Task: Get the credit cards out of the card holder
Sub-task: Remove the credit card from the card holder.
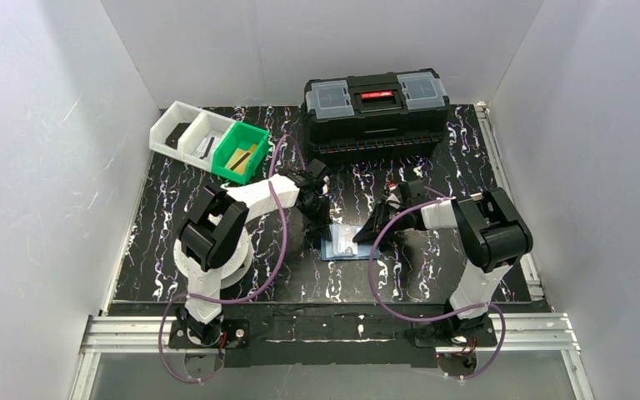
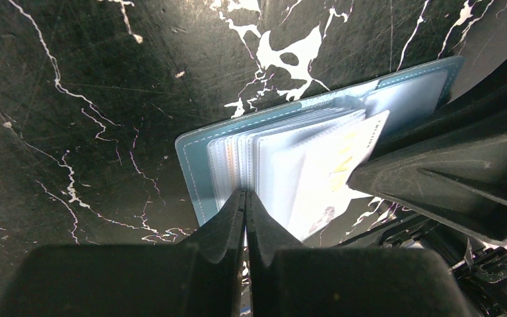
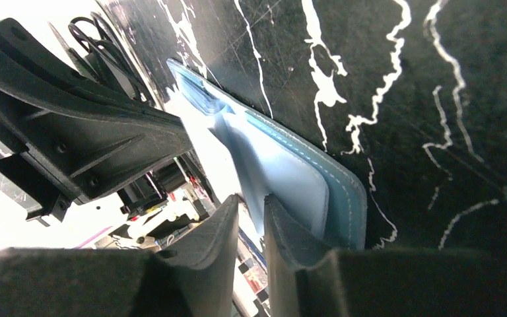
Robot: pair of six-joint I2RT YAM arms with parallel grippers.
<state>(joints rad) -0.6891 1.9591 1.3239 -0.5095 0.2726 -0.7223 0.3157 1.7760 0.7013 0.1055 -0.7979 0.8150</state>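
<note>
The blue card holder (image 1: pixel 346 242) lies open on the black mat between my two grippers. In the left wrist view its clear sleeves (image 2: pixel 284 142) fan out, and a pale card (image 2: pixel 340 165) with yellow marks sticks out at a slant. My left gripper (image 2: pixel 245 196) is shut, its tips resting on the sleeves near the holder's near edge. My right gripper (image 3: pixel 251 203) stands at the holder's other end (image 3: pixel 343 191), jaws a narrow gap apart with the edge of a pale blue leaf (image 3: pixel 290 178) between the tips. An orange-tan card shows in the green bin.
A large black toolbox (image 1: pixel 375 112) stands at the back. White bins (image 1: pixel 187 129) and a green bin (image 1: pixel 240 152) sit at the back left. White walls enclose the mat on three sides.
</note>
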